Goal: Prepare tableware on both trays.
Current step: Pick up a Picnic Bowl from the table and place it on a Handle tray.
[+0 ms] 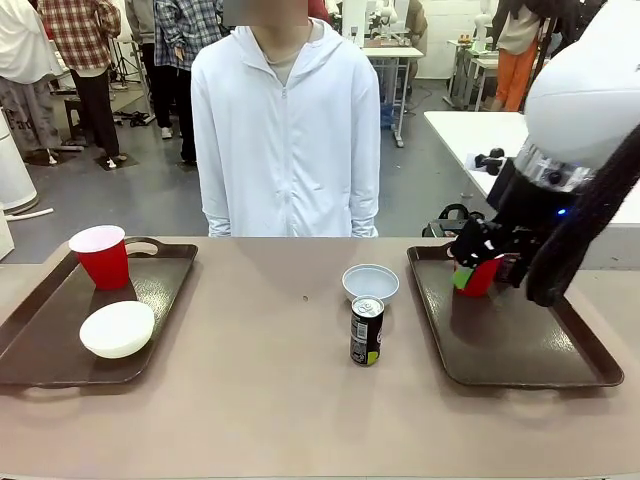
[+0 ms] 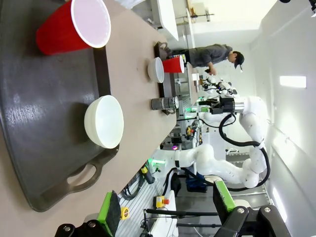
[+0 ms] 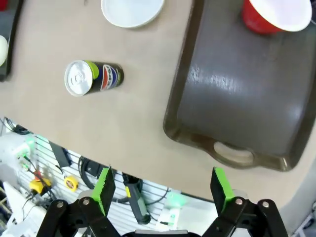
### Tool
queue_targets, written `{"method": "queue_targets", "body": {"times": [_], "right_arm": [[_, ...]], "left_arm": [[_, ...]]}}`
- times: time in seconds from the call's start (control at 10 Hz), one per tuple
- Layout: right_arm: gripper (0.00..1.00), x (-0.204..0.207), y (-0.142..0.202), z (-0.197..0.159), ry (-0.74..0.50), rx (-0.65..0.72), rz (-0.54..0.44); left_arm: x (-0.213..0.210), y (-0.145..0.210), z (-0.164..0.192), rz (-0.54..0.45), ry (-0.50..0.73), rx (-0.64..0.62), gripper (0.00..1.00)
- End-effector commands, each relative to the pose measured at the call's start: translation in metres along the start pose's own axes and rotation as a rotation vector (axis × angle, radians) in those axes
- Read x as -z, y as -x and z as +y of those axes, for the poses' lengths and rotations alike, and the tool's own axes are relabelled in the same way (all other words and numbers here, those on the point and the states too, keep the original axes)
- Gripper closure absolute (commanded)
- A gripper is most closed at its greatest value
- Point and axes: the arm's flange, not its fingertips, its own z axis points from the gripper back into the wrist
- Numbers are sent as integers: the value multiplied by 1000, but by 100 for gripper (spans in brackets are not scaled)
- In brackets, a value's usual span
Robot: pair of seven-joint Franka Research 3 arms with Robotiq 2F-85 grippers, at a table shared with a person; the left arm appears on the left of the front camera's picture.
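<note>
Left brown tray (image 1: 150,290): red plastic cup (image 1: 100,256), white bowl (image 1: 117,329). Right tray (image 1: 510,345): red cup (image 1: 478,277). Pending: grey-blue bowl (image 1: 370,282), dark can (image 1: 366,330). Left gripper (image 2: 166,202), right gripper (image 3: 163,181) spread.

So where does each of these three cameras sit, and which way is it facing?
Front: fixed on the robot's side, looking across the table at the person; right arm shows.
Left wrist: above the left tray, open left gripper at the bottom.
Right wrist: above the right tray, open right gripper at the bottom.
Shared: all see the can.
</note>
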Motion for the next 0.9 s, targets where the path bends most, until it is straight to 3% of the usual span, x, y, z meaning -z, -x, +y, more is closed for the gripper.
{"method": "queue_targets", "body": {"times": [0.0,0.1,0.2,0.8], "right_arm": [[0,18,-23,11,-29,-50,16],[0,15,-22,12,-76,-79,62],[0,12,-9,4,-5,-14,7],[0,9,-13,7,-17,-30,3]], "left_arm": [[-1,1,-2,-10,17,6,0],[-1,1,-2,-10,17,6,0],[-1,1,-2,-10,17,6,0],[-1,1,-2,-10,17,6,0]]}}
